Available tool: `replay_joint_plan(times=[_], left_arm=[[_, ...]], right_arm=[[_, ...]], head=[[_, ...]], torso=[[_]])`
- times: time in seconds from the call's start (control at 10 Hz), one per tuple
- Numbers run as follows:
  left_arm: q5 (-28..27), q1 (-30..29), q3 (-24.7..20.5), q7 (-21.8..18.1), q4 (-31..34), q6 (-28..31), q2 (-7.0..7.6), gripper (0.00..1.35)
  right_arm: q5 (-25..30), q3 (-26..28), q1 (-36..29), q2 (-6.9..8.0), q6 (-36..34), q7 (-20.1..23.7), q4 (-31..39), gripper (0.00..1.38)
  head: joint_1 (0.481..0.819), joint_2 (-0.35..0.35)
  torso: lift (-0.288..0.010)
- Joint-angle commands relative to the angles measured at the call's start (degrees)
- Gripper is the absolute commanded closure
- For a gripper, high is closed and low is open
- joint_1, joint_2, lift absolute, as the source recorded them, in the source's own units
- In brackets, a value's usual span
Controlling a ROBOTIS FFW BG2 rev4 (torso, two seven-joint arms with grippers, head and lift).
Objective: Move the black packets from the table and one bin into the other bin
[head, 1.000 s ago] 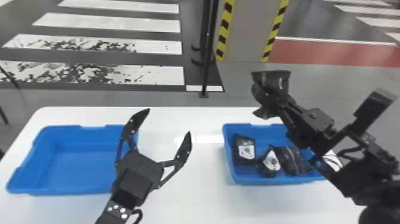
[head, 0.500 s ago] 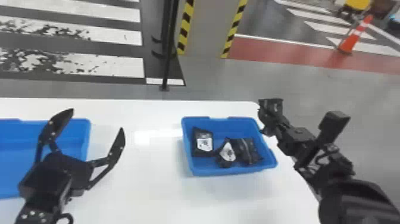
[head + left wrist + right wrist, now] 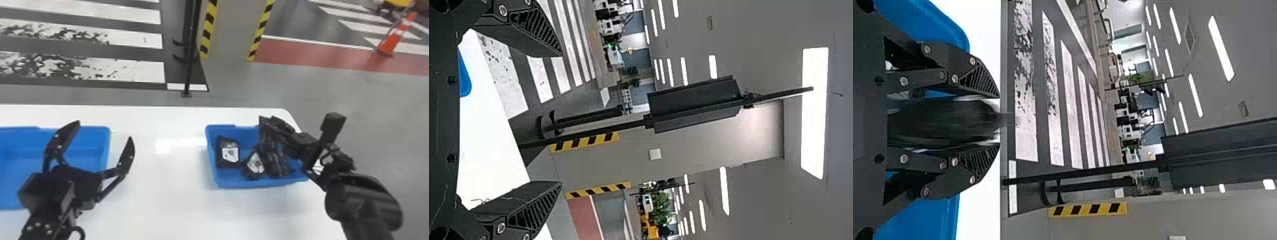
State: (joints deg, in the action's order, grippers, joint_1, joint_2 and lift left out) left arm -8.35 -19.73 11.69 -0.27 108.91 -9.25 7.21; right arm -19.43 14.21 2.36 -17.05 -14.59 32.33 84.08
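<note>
A white table [image 3: 172, 204] (far corner rounded) holds a left blue bin [image 3: 92, 140] and a right blue bin [image 3: 242, 184]

From where I stand, the bins [image 3: 252, 184] look like smooth plastic. The black packets [image 3: 228, 143] seem creased and faintly shiny, the tabletop [image 3: 172, 204] smooth and glossy.

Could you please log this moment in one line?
black packet at right end effector | above right bin | more packets inside | left end effector open, empty
</note>
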Motion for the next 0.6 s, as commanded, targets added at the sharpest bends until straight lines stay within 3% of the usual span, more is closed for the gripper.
replay_joint_plan(times=[0.0,0.2,0.3,0.4,0.5], left_arm=[[5.03,-0.23,-0.72,-1.14,0.00,2.64,-0.35,0.13],[13.26,-1.08,-4.15,-2.81,0.00,6.86,-1.76,0.13],[16.00,-1.50,-5.75,-3.33,0.14,7.56,-2.38,0.13],[16.00,-1.78,-6.20,-3.07,0.14,4.61,-2.64,0.13],[15.77,-3.19,-4.95,-0.08,0.85,-0.03,-2.55,0.12]], right_arm=[[-3.76,0.19,-5.87,1.14,3.76,-1.65,7.25,0.02],[-13.59,-0.96,-14.59,2.99,10.66,-1.92,13.58,0.21],[-15.42,-2.10,-17.68,3.78,11.08,-2.44,15.83,0.25],[-16.10,-4.38,-19.79,3.87,12.20,-2.44,15.83,0.26],[-15.99,-5.64,-23.59,4.66,13.19,-4.47,18.92,0.26]], head=[[0.695,-0.244],[0.695,-0.225],[0.695,-0.197],[0.695,-0.170],[0.695,-0.137]], torso=[[-0.110],[-0.110],[-0.110],[-0.110],[-0.110]])
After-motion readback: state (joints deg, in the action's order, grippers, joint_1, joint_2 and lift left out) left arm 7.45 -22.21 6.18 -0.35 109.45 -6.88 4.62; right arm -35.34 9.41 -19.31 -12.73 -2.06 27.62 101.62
